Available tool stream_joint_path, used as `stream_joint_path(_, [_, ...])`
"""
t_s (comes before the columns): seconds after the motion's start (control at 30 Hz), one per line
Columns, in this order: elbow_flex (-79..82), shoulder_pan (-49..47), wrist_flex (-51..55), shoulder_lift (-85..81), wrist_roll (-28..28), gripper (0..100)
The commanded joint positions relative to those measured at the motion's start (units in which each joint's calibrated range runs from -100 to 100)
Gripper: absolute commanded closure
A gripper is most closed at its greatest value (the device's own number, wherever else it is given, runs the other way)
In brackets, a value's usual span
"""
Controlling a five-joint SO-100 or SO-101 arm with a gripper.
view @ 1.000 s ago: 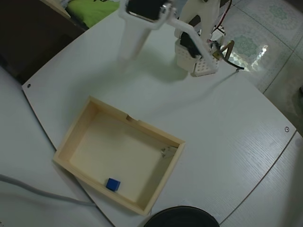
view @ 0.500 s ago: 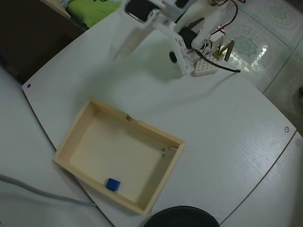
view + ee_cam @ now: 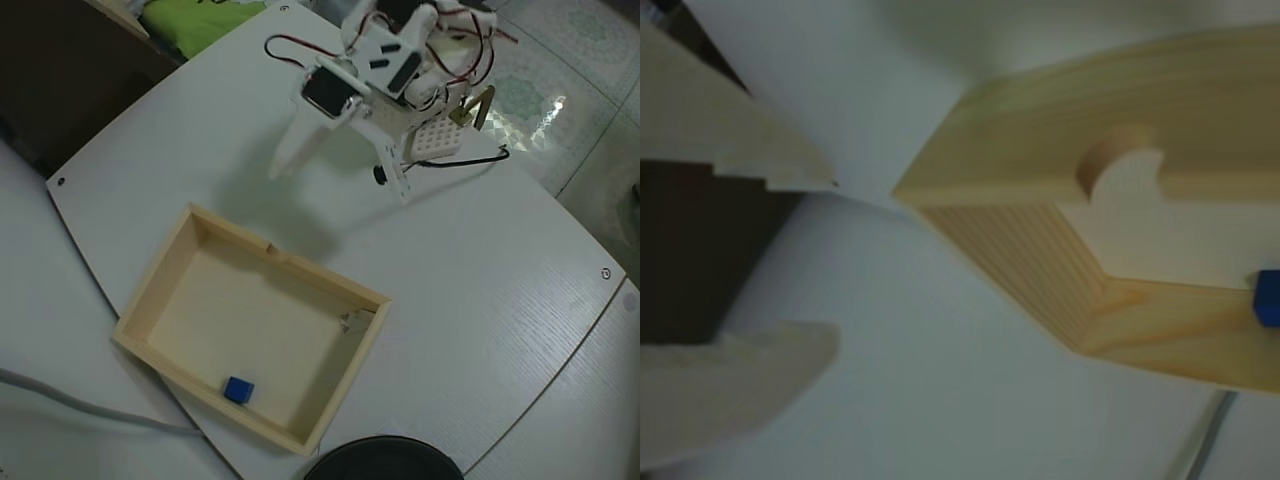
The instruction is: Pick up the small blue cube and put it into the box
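Pale wood forms one box [image 3: 150,290] on the white surface [image 3: 470,280], holding one small blue cube [image 3: 238,390] near its 6 o'clock wall. One hand [image 3: 335,175] hangs empty at 12 o'clock, fingers parted.
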Motion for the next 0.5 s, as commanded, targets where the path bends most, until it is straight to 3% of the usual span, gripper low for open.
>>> stream_joint_path(0.0, [3.62,0.11,-1.13,-5.33,0.12,92])
stream_joint_path(0.13, [7.15,0.7,-2.92,-4.83,0.18,99])
stream_joint_path(0.47, [16.38,0.7,-5.89,-4.83,-0.29,99])
